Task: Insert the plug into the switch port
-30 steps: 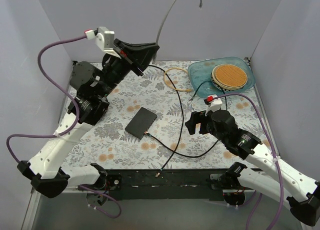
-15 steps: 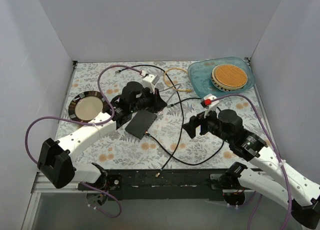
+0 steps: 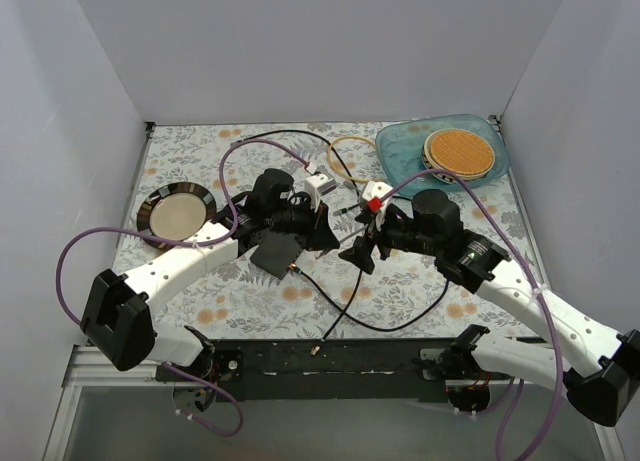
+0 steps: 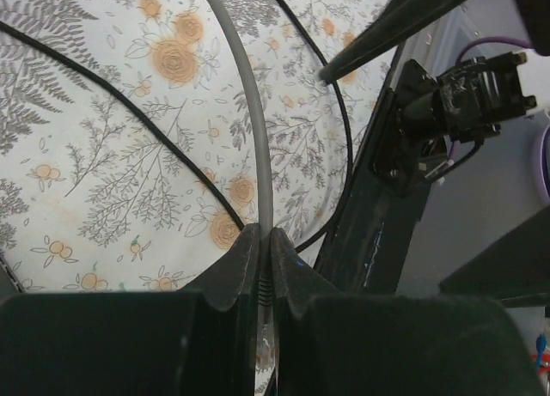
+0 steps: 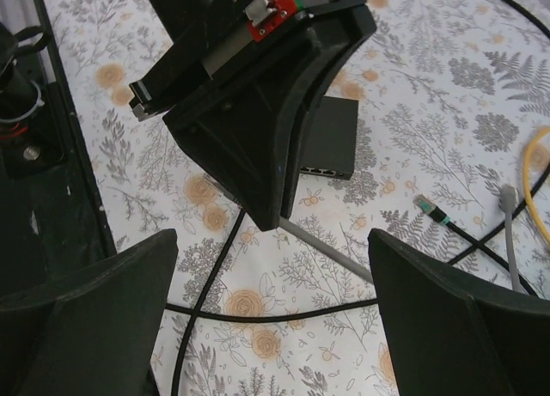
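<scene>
The flat black switch box (image 3: 272, 253) lies mid-table; its row of ports (image 5: 326, 169) faces the right wrist camera. My left gripper (image 3: 328, 239) hangs just right of the box and is shut on a grey cable (image 4: 249, 112). The cable's ribbed boot and clear plug (image 4: 262, 327) sit between the fingers (image 4: 236, 258). In the right wrist view the left gripper (image 5: 279, 217) stands in front of the box and the grey cable (image 5: 331, 252) trails from it. My right gripper (image 3: 360, 253) is open and empty, jaws wide on either side of that cable (image 5: 271, 271).
A black cable (image 3: 345, 301) loops across the mat, with one plug by the box (image 3: 296, 271) and a green-tipped plug (image 5: 430, 210). A yellow cable loop (image 3: 350, 146), a blue tray (image 3: 395, 146) with a woven disc and a dark plate (image 3: 178, 213) lie further off.
My left arm came down from high at the back to hang above the mat beside the box, then edged right. My right gripper moved left and forward until it faces the left one.
</scene>
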